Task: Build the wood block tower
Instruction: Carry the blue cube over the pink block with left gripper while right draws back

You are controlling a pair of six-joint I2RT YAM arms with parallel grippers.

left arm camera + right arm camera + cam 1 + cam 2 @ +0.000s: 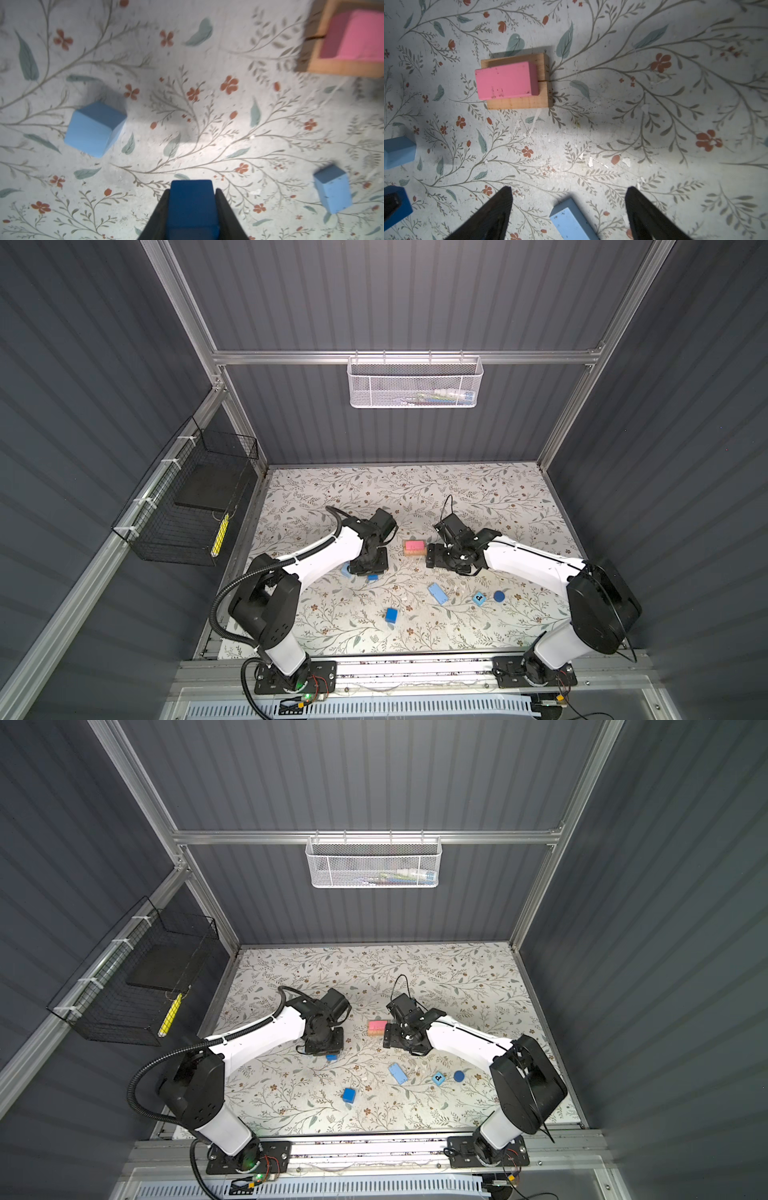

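Observation:
A pink bar lies on two tan bars side by side at the table's middle; it also shows in the right wrist view as the pink bar. My left gripper is shut on a dark blue block, left of the stack and low over the cloth, beside a light blue cube. My right gripper stands open just right of the stack, nothing between its fingers, above one end of a light blue bar.
In both top views a blue cube lies toward the front middle. A lettered light blue cube and a dark blue cylinder lie at the front right. A white mesh basket hangs on the back wall and a black wire basket on the left.

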